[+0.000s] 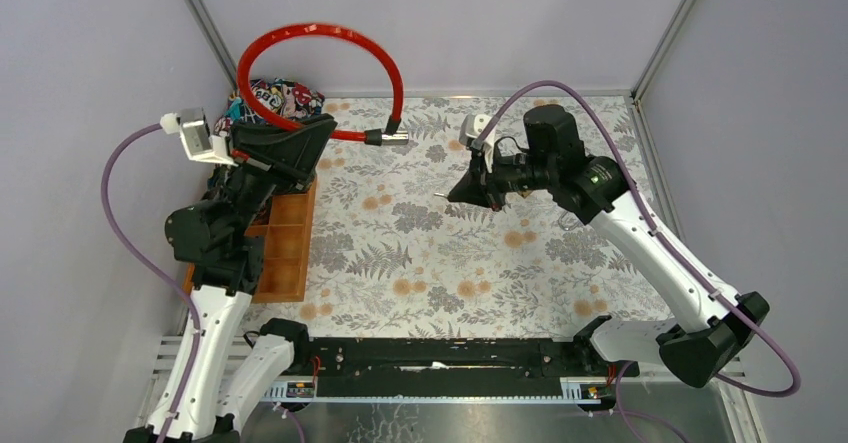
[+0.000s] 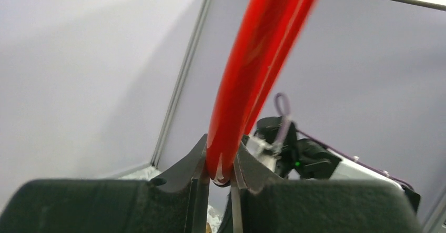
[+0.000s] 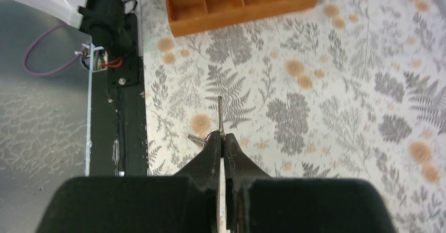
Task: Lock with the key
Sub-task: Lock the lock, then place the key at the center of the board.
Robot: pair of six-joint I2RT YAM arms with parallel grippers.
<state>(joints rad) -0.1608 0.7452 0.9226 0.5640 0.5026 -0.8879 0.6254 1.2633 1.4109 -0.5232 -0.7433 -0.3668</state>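
The left gripper [image 2: 221, 165] is clamped on a glossy red, plastic-sheathed cable lock [image 1: 300, 35] that arcs through the upper left of the top view. Its black-and-metal end [image 1: 385, 137] points right. The right gripper [image 3: 222, 148] is closed, pinching a thin flat metal key [image 3: 220, 114] with the blade forward. The keyhole isn't visible. I'd hold the lock steady, line the blade up with the keyhole and approach slowly, since the smooth sheath may slip.
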